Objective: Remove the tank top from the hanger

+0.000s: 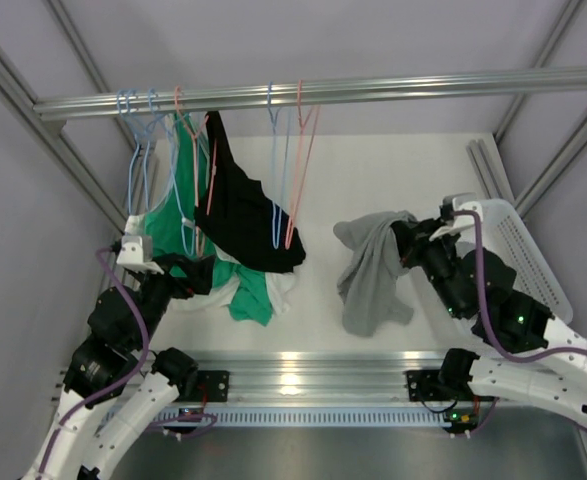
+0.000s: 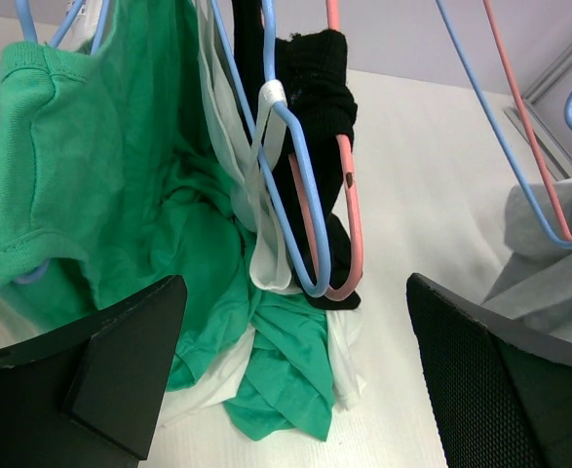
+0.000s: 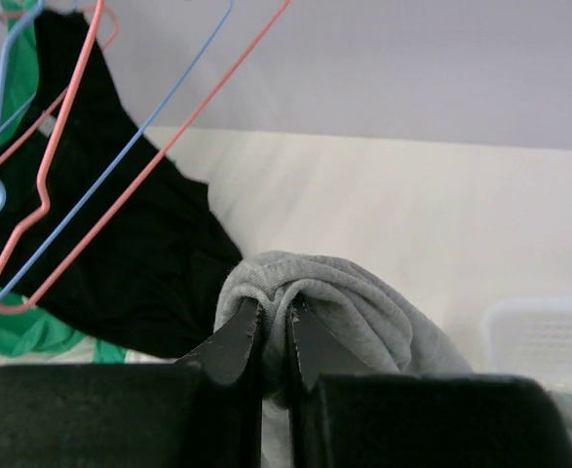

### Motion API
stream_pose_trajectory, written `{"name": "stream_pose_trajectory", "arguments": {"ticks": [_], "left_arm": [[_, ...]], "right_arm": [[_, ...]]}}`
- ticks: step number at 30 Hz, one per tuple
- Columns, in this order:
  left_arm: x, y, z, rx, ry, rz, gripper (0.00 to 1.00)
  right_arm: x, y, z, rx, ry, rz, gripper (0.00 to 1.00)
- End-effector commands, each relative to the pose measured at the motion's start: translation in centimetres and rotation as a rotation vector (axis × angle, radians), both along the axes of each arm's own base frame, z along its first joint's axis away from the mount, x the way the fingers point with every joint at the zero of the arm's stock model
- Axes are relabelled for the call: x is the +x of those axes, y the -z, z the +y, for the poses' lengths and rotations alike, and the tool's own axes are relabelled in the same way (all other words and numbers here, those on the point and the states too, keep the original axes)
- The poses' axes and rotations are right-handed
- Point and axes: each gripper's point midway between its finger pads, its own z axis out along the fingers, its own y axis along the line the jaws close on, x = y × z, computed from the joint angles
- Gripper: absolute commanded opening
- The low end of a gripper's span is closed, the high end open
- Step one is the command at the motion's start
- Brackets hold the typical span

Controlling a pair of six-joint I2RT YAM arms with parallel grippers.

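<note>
Top view: grey tank top (image 1: 373, 270) bunched at its upper end in right gripper (image 1: 410, 240), rest trailing down to the table (image 1: 393, 180), long axis running toward the near edge. Pair of bare hangers (image 1: 284, 200) on the rail (image 1: 373, 90) to the gripper's left, apart from the grey cloth, so prob. already off the wire. Basket (image 1: 533, 250) just right of that arm. Left gripper (image 1: 188, 275) low by green garment (image 1: 163, 225) and black garment (image 1: 243, 215), far from the task item; right arm clearly nearer. Left wrist: left gripper (image 2: 293, 292) w/ jaws spread wide, nothing between them; green garment (image 2: 100, 175) and black garment (image 2: 315, 78) ahead; grey tank top (image 2: 558, 273) at far right edge. Right wrist: right gripper (image 3: 274, 322) pinched tight on a fold of grey tank top (image 3: 363, 302), bare hangers (image 3: 120, 182) up-left and not touching it. Next move likely a set-down – cloth directly below the jaws. No brand, label or text readable in any view
</note>
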Motion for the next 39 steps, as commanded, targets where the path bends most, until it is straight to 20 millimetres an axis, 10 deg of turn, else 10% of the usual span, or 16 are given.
{"name": "stream_pose_trajectory", "arguments": {"ticks": [1,8,20,26,32,39], "left_arm": [[-0.1,-0.7,0.3,-0.018,-0.012,-0.031,0.99],[-0.2,-0.7,0.4,-0.022,-0.013,-0.035,0.99],[-0.5,-0.8,0.2,-0.035,0.001,-0.042,0.99],[-0.6,-0.9,0.0,-0.041,0.015,-0.043,0.99],[-0.8,-0.9,-0.1,-0.043,0.026,-0.047,0.99],[-1.0,-1.0,0.0,-0.047,0.024,-0.053,0.99]], "right_arm": [[0.0,-5.1,-4.2,-0.019,0.131,-0.080,0.00],[-1.2,-13.2,-9.6,0.001,0.259,-0.165,0.00],[-3.7,-16.8,-20.6,-0.195,0.770,-0.037,0.00],[-4.5,-18.6,-21.9,-0.177,0.786,-0.038,0.00],[-2.2,-20.4,-18.5,-0.321,0.733,-0.083,0.00],[2.6,-17.4,-20.7,-0.482,1.036,0.013,0.00]]}}
